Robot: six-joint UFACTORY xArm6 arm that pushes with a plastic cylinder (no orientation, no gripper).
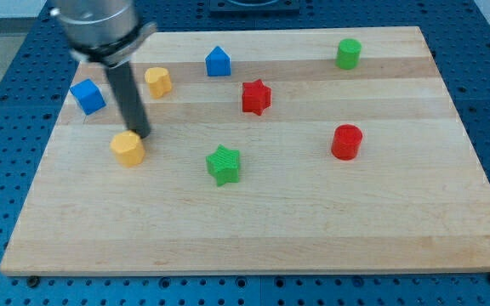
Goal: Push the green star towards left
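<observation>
**Tip on wrong side of green star; reposition needed before push**

Wooden board fills most of the frame, light maple strips, sitting on a blue perforated bench. All blocks lie on it, only the blue cube near an edge.

Arm housing enters from the upper left of the frame; dark rod descends from it. My tip rests on the board at left of centre, just above and touching or nearly touching the yellow block at middle left. End effector is a bare rod: nothing to spread or close, and it carries nothing.

Green star sits a little left of centre, lower middle of the frame, standing free. My tip is well to its left. Judgement: a leftward push needs contact on the star's right face, so the tip stands on the wrong side and must go round.

Open room: board right of the star is bare up to the red cylinder at middle right, giving space to set the tip. Below the star the board is bare to the bottom edge, a likely route round.

Leftward path: yellow block lies left of the star and slightly higher; a straight push may clip it. Left edge lies well beyond.

Others, clear of the path: red star above centre, blue house-shaped block top centre, green cylinder upper right, second yellow block and blue cube upper left.
</observation>
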